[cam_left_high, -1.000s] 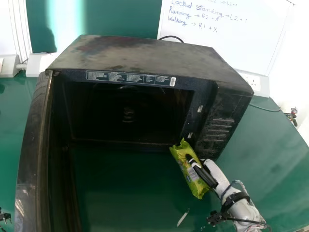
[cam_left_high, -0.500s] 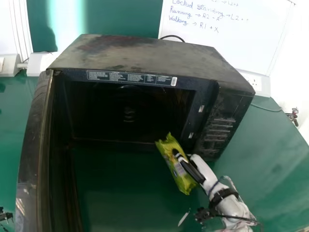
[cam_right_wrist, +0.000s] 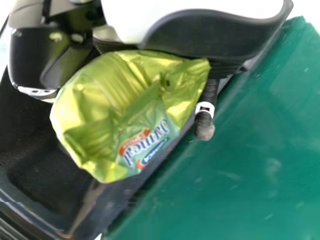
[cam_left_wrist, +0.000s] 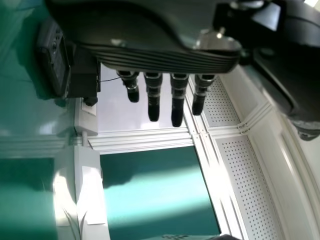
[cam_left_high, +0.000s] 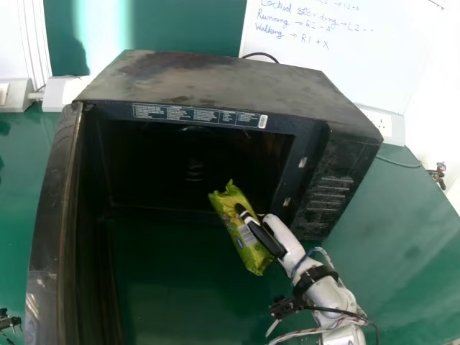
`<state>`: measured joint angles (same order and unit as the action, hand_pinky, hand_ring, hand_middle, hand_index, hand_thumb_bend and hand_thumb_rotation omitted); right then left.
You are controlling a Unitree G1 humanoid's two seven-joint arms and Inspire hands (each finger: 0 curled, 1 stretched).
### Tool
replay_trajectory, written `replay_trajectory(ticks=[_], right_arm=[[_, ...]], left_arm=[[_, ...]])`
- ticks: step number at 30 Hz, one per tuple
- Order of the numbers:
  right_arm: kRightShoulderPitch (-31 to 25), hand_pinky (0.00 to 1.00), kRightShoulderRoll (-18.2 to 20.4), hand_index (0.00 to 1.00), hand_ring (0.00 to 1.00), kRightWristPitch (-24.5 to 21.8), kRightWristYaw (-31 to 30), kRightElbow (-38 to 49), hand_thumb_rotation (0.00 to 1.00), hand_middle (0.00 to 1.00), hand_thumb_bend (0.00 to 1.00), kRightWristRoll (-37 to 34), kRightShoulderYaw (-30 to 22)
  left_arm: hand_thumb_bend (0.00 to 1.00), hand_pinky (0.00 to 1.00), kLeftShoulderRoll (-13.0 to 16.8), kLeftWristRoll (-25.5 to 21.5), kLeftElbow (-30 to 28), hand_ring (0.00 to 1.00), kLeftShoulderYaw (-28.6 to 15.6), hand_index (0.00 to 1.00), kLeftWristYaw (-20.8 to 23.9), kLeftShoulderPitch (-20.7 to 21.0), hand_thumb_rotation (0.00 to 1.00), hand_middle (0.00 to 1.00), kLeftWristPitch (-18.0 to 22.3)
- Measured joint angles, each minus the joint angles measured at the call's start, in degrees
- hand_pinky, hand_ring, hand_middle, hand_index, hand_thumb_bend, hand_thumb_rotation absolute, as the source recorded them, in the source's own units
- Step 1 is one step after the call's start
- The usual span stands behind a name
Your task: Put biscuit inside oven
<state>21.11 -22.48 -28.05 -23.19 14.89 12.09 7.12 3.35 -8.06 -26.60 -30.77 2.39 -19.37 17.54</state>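
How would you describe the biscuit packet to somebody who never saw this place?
Find the big black oven on the green table. At its open front, the robot's right hand grips the packet. Its crinkled, shiny yellow-green wrapper sets it apart from the dark oven.

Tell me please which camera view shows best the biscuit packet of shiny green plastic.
The right wrist view: there the packet is largest, its crinkled wrapping and label plain. The head view shows it smaller, slanting in the right hand at the open black oven.
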Motion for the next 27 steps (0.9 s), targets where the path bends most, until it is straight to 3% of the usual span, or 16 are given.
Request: replay_trajectory(ticks=[16,27], right_arm=[[3.6,0.08,3.0,0.47,0.15,-4.1,0.6,-0.3,0.15,0.24,0.51,-0.5,1.1],[6.7,0.08,5.1,0.47,0.14,-4.3,2.2,-5.0,0.15,0.23,0.51,-2.6,0.1]], left_arm=[[0.91,0.95,0.0,0.1,0.0,0.92,0.0,0.97,0.1,-0.1,1.0,0.91,0.2],[0.89,0.96,0.0,0.0,-0.1,0.92,0.0,0.97,0.0,-0.4,1.0,0.91,0.3]])
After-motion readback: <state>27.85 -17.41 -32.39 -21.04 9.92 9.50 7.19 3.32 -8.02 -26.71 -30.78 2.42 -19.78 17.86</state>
